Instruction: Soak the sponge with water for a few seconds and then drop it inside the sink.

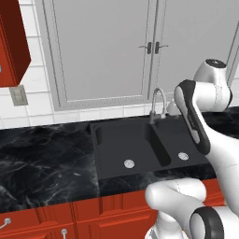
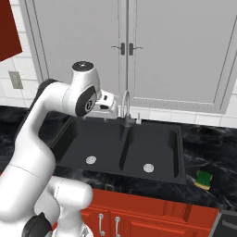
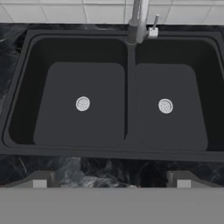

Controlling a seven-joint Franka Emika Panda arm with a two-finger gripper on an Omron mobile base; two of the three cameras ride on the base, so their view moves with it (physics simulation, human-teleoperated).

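Two dark fingertips (image 3: 39, 181) of the hand (image 3: 111, 183) stand wide apart with nothing between them, poised above the near rim of the one black sink (image 3: 131, 151). Beyond them lie two basins, left and right, each with one silver drain, and one faucet (image 3: 139, 19) rises behind the divider. One sponge (image 2: 203, 179) lies on the counter (image 2: 203, 139), well off to the hand's right, beside the sink's right edge.

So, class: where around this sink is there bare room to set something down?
Both basins of the sink are bare apart from their drains. The counter left of it is bare too. Right of it, the sponge lies near the front edge.
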